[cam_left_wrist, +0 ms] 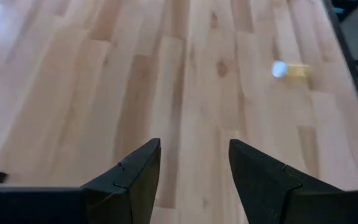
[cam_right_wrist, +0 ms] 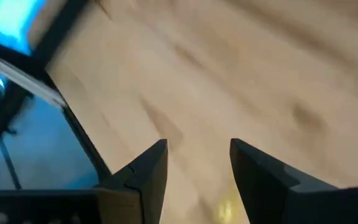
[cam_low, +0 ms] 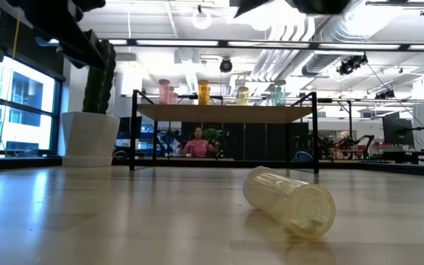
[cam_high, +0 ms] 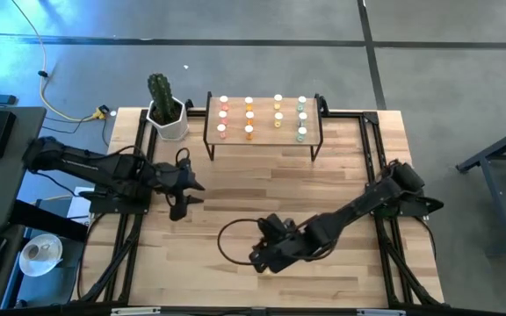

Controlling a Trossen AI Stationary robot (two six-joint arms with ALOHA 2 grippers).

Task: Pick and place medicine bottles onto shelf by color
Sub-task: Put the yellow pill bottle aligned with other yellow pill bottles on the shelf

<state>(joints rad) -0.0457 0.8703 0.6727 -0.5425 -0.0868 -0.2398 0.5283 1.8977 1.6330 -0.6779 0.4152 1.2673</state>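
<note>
Shelf (cam_high: 263,140): I see it at the table's far edge, just right of the cactus pot (cam_high: 169,121).
Shelved medicine bottles (cam_high: 249,115): I count four columns standing upright on it: pink, orange, yellow, pale green.
Yellow bottle (cam_low: 291,200): I see it lying on its side on the tabletop, nearer than the shelf.
Left gripper (cam_left_wrist: 194,163): I read its fingers apart, holding nothing, above bare wood at the left.
Right gripper (cam_right_wrist: 197,163): I read its fingers apart, empty, high over the near centre.

Grey floor (cam_high: 235,53), ceiling strip lights (cam_low: 197,42), windows (cam_low: 20,103)

A cactus (cam_high: 159,89) stands in a white pot (cam_high: 170,122) at the table's (cam_high: 235,175) far edge.
</note>
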